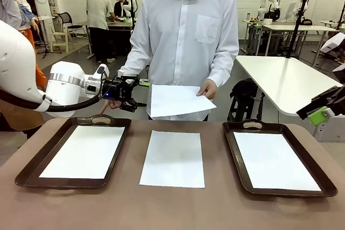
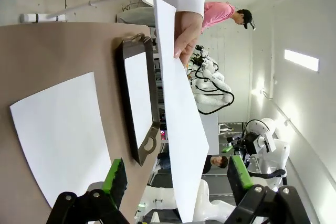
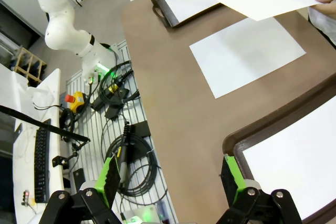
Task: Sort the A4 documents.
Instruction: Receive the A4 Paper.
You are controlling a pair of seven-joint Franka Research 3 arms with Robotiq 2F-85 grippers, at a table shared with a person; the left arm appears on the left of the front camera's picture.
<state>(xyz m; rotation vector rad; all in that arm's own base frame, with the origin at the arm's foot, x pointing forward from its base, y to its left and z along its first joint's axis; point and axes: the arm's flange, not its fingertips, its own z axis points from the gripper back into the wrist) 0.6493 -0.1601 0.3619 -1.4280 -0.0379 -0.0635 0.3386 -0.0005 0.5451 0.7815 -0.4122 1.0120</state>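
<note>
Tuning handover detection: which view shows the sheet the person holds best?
Front view: the held sheet shows whole, the person's hand at one edge. Left wrist view foreshortens it steeply; right wrist view crops it.

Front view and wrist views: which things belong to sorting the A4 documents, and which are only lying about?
Job: held sheet; middle sheet; left tray and right tray, each with a sheet inside; open left gripper by the held sheet.
Lying about: white table behind; cables and keyboard off the table.
</note>
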